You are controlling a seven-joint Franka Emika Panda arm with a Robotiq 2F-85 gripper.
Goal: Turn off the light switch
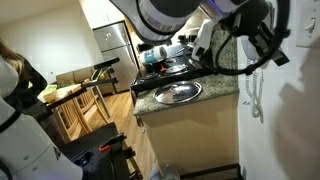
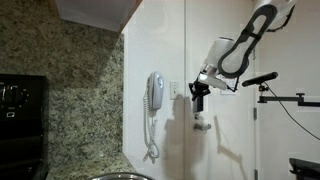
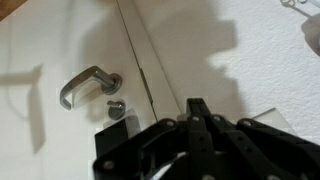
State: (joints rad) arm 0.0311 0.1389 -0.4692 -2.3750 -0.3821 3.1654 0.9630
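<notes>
White wall (image 2: 160, 40) holds the light switch (image 2: 173, 90) beside the telephone (image 2: 154, 92); the pincer (image 2: 196, 100), closed, hangs near it

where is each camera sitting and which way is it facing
Exterior view: close by the arm, which fills the top; looks across the counter into the kitchen.
Exterior view: near the granite backsplash, facing the white wall with the telephone and light switch; arm and pincer show.
Wrist view: faces the door handle; pincer at the bottom.
Shared: both exterior views show the arm and the coiled cord.
</notes>
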